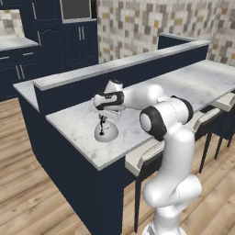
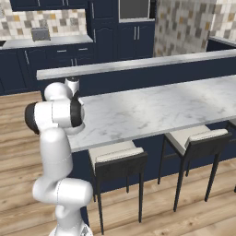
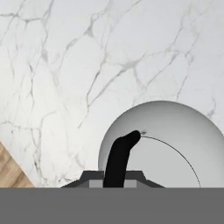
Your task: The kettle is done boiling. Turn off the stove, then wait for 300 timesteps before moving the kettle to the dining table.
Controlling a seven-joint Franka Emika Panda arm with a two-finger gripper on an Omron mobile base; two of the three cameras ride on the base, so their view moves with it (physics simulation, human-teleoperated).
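Note:
The small silver-grey kettle [image 1: 106,133] sits on the white marble dining table [image 1: 183,87] near its left end, a short way in from the front edge. My gripper [image 1: 102,120] hangs straight above it, shut on the thin black handle [image 3: 119,157]. In the hand view the kettle's dome [image 3: 175,140] lies at the lower right, and the handle rises from it into my gripper [image 3: 116,181]. In the right base view my own arm hides the hand, and the long table [image 2: 152,106] stretches away to the right.
A raised navy ledge [image 1: 119,64] runs along the far side of the table. Pale-seated stools [image 2: 117,156] [image 2: 198,138] stand under the near edge. The table's corner and wooden floor [image 3: 8,170] lie close to the kettle. Navy cabinets [image 2: 60,55] line the back wall.

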